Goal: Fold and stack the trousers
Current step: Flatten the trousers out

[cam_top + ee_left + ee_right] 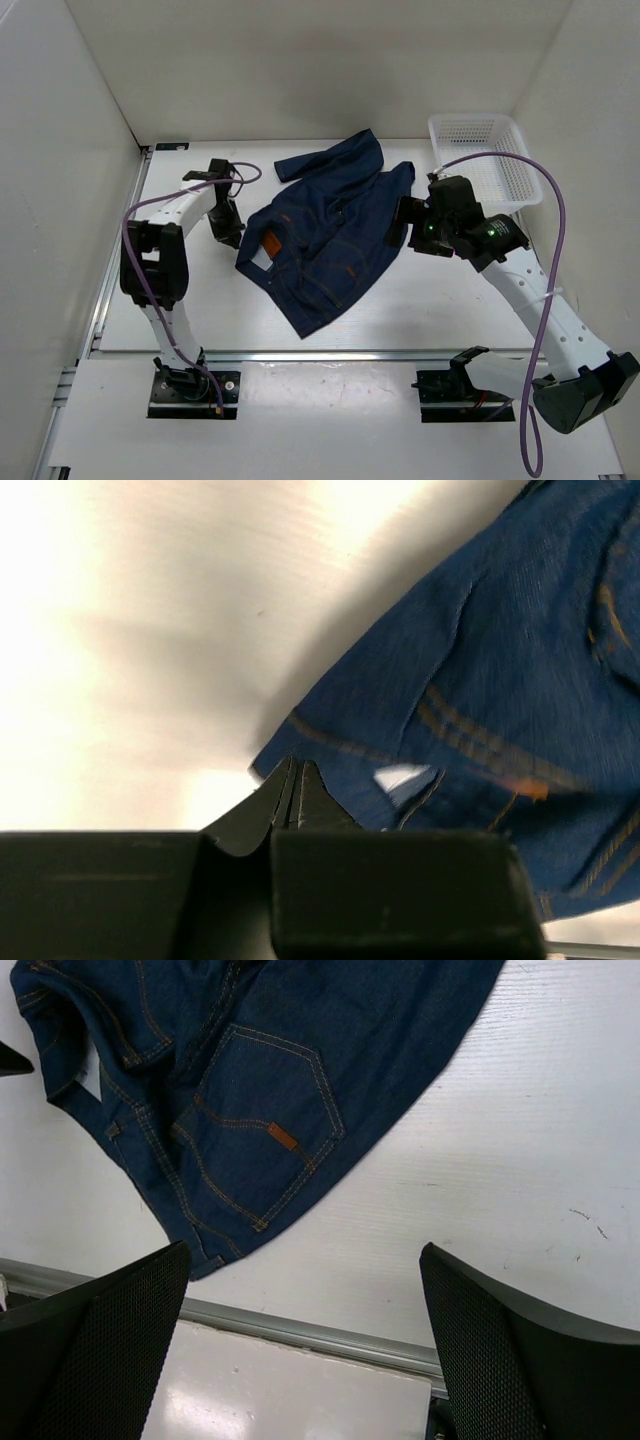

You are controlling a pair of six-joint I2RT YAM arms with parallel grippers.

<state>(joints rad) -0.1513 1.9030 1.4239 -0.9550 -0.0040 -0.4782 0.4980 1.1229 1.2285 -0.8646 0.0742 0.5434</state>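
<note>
Top view: jeans [330, 235] lie in a crumpled heap at centre frame on the white table [450, 300], one leg trailing toward the upper middle, the waistband end toward the lower left, with an orange patch [270, 243] showing. A white basket [470, 122] sits at upper right, apart from the cloth. Left gripper [228, 230] sits just beside the heap's left edge. In its wrist view the fingers [285, 800] are pressed together with their tips at a denim hem corner (cannot tell if any cloth is pinched between them). Right gripper [398, 222] hangs at the heap's right edge. Its wrist view shows the fingers [110, 1340] spread wide, nothing between them, bare table below, and a back pocket [262, 1125] with tan stitching at upper left of the frame.
</note>
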